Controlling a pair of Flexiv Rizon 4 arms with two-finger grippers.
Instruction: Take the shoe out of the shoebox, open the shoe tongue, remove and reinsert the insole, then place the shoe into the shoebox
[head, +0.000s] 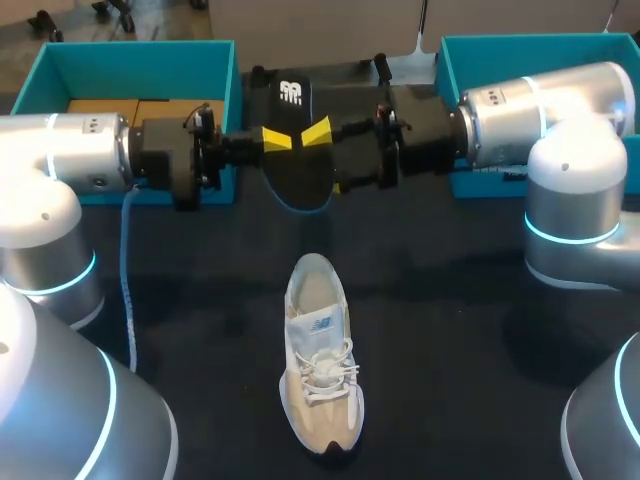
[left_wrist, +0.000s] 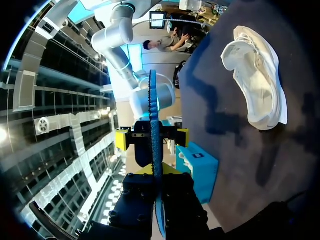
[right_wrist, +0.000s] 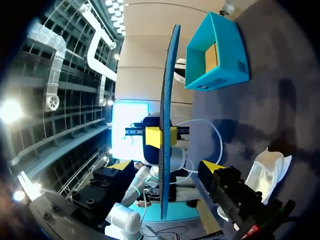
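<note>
A black insole (head: 297, 150) with a blue underside hangs in the air over the back of the table. My left gripper (head: 278, 138) is shut on one side of it; in the left wrist view the insole (left_wrist: 153, 115) runs edge-on out of that gripper (left_wrist: 156, 181). My right gripper (head: 326, 158) stands open from the other side, one finger on each face of the insole (right_wrist: 168, 100) and clear of it (right_wrist: 166, 167). The white and beige shoe (head: 318, 352) lies on the dark table below, toe towards the front.
Two teal shoeboxes stand at the back, one on the left (head: 130, 55) and one on the right (head: 500, 50). A light blue cable (head: 126, 260) hangs beside my left arm.
</note>
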